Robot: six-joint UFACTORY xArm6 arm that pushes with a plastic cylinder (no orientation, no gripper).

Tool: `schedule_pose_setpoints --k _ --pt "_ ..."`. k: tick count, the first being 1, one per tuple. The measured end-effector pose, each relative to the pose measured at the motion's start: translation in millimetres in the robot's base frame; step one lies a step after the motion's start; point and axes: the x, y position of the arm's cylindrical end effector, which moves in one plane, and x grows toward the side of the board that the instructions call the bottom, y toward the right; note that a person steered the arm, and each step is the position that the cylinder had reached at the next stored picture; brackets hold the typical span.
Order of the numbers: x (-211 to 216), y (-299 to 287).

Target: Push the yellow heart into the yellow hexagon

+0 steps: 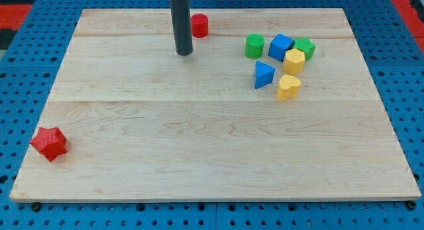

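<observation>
Item: small yellow heart-shaped block, lying flat on the pale wooden board at the view's upper right, just below the yellow hexagonal block and beside the blue triangular block.

Handling, judged: light, rigid, likely to slide easily and twist if struck off-centre; best contacted on its lower face.

The rod's tip stands well apart to the left, near the red cylinder.

Jaws: none fitted.

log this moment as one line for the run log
tip: beside red cylinder, touching no block | yellow heart: just below yellow hexagon, small gap | push: not yet begun
</observation>
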Motion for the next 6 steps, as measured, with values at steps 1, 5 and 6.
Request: schedule_pose_setpoints --k 1,5,6 --pt "66 25" --pt "84 174" --pt "73 183"
